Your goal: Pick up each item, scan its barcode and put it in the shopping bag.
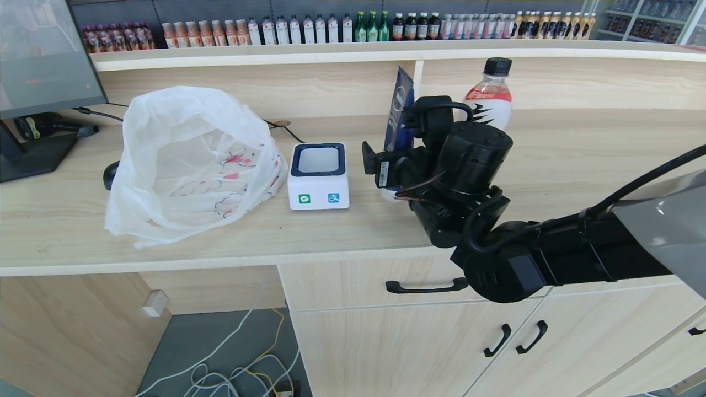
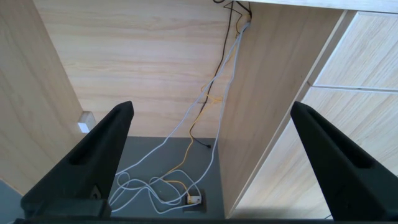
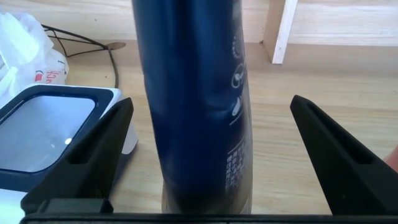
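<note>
"Right wrist view: is anything gripped there?"

"Nothing is gripped. The right gripper [image 3: 211, 106] is held wide, with the dark blue tube [image 3: 196, 112] standing upright between its fingers and a gap left on both sides. The tube is set on the counter [image 1: 579, 160], just beside the scanner [image 1: 319, 175], with the shopping bag [image 1: 187, 160] on the scanner's far side."

"What could be spoiled from here?"

"The tube is judged tall and narrow on its foot, so it could be tipped if one finger were brought against it before the other. If it were clamped too high or off centre, it might be swung or dropped on the way to the scanner. The bottle [image 1: 491, 94] behind (close to the wrist) could be knocked in a careless lift. A scan could also be missed, since the barcode's side has not been made out."

"And what is hidden?"

"The tube's foot is cut off in the wrist picture and covered by the arm from the head. The bottle's lower half is masked likewise. Whether anything lies in the bag cannot be told; red print is seen through the film. The left gripper [image 2: 211, 118] is spread, holding nothing, low before the cupboard, over cables [image 2: 168, 186]."
</note>
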### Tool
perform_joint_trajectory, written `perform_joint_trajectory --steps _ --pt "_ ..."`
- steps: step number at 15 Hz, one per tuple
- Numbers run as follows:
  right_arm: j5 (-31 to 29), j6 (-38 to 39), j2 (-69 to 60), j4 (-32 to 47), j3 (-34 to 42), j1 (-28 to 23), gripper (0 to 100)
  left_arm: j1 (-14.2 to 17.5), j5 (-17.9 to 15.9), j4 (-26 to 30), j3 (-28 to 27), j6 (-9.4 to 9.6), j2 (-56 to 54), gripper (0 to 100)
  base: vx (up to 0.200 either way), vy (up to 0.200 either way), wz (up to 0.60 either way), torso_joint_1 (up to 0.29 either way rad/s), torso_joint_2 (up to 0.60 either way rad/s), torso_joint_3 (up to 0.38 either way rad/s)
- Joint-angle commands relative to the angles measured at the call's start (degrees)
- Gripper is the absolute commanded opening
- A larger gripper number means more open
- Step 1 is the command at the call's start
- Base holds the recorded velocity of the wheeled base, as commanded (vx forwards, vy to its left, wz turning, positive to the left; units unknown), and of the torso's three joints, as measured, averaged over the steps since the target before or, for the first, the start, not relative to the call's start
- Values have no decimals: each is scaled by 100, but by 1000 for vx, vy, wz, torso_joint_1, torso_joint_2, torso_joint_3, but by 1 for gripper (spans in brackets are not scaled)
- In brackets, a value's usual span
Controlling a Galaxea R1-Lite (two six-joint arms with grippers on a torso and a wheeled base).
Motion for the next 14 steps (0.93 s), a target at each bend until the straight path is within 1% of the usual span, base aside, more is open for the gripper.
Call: perform_joint_trajectory --steps 1,9,10,14 --pt "-1 -1 71 3 -41 -39 100 1 1 0 0 -2 -1 100 0 0 0 0 0 0" --pt "-1 -1 133 20 -165 -206 100 1 1 0 0 -2 -1 100 0 0 0 0 0 0" --pt "-1 -1 159 20 -182 -206 0 1 1 0 0 -11 -1 100 0 0 0 0 0 0" --pt "-1 -1 177 20 -217 -206 0 1 1 0 0 -11 -1 100 0 0 0 0 0 0"
